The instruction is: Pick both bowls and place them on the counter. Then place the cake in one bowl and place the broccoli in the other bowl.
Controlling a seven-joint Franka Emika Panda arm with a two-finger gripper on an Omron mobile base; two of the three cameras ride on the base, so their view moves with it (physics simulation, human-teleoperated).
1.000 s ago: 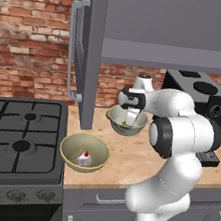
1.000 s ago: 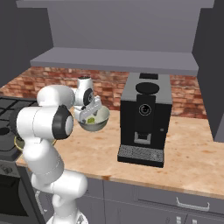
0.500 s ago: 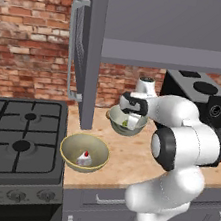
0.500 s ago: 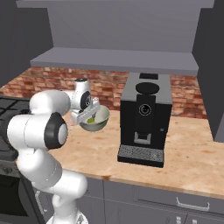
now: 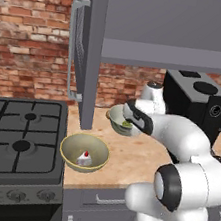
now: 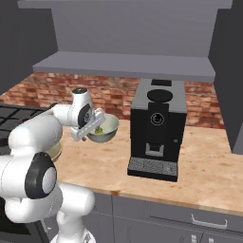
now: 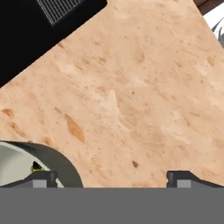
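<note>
Currently, left base view: the counter runs across the middle of the frame, with the black gas stove at lower left. On it, left of centre, sits the yellow-tan bowl with the cake inside, cherry up; that item reads as done. Just above centre sits the grey-green bowl, a speck of green broccoli at its inner edge, with the white arm's hand pressed close at its right side; the gripper itself is hidden there. The coffee machine stands at upper right. Right base view: the grey-green bowl rests left of centre on the counter, the broccoli showing green within, and the gripper is at the bowl's left rim, jaws spread wide and holding nothing. The coffee machine stands at centre. Hand view: bare counter spans the frame, the grey-green bowl curves in at lower left with a green fleck, the broccoli, inside, and the two finger tips stand far apart at the bottom. By my reckoning both bowls are set and filled; nothing appears left but clearing the arm away.
</note>
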